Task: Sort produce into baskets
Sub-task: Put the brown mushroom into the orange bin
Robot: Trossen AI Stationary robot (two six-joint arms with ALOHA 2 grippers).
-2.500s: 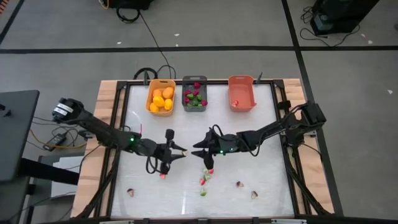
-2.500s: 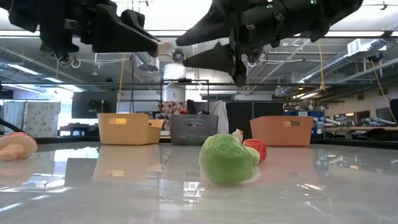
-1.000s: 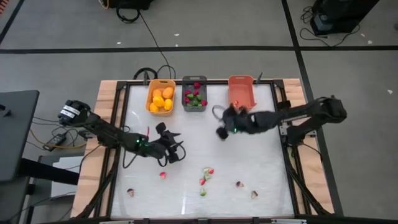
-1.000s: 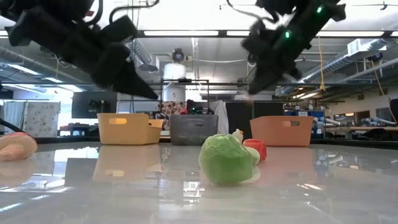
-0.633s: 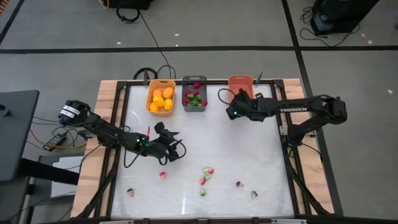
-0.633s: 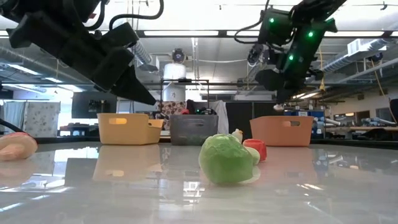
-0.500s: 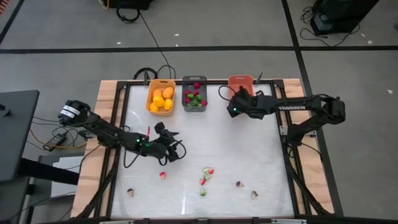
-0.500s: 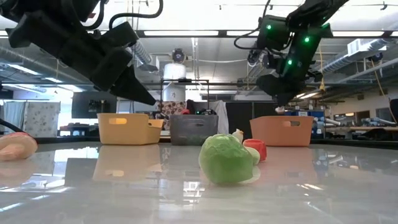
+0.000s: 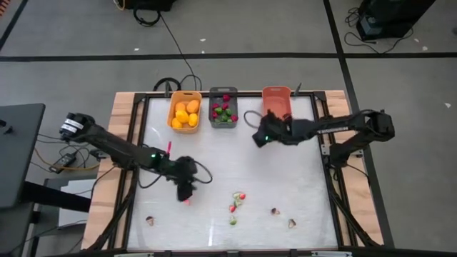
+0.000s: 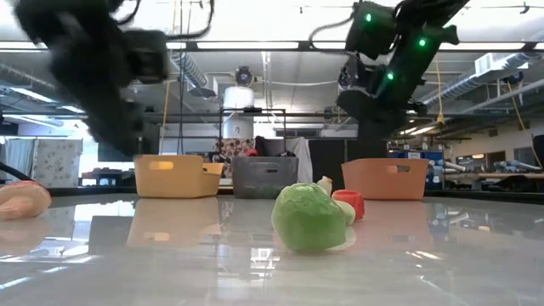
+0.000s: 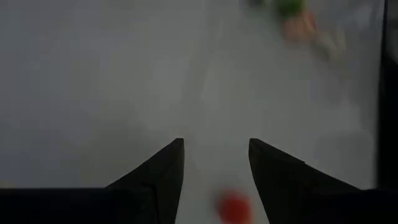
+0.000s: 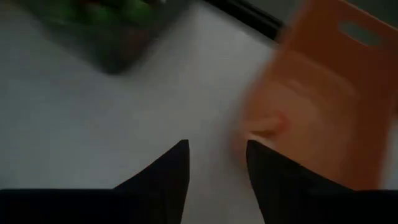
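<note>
My left gripper (image 9: 186, 193) is open and points down just above a small red piece (image 9: 187, 202), which shows between its fingers in the left wrist view (image 11: 231, 206). My right gripper (image 9: 257, 138) is open and empty, above the table just in front of the salmon bin (image 9: 277, 106). The right wrist view shows that bin (image 12: 323, 106) and the dark grey bin (image 12: 106, 31). The yellow bin (image 9: 184, 111) holds orange fruits, and the grey bin (image 9: 223, 107) holds red and green pieces. A green piece (image 10: 308, 217) and a red one (image 10: 348, 204) lie on the table.
Loose pieces lie near the table's front: a red-green cluster (image 9: 236, 203), a green bit (image 9: 233, 221), small slices (image 9: 274, 211) (image 9: 292, 223) (image 9: 150, 220). A pale slice (image 10: 21, 200) shows at the low view's left. The three bins stand along the far edge.
My left gripper has swung toward the table's near edge and tipped down over the red piece. My right gripper has gone up to the far edge by the salmon bin, then come back a little toward the table's middle.
</note>
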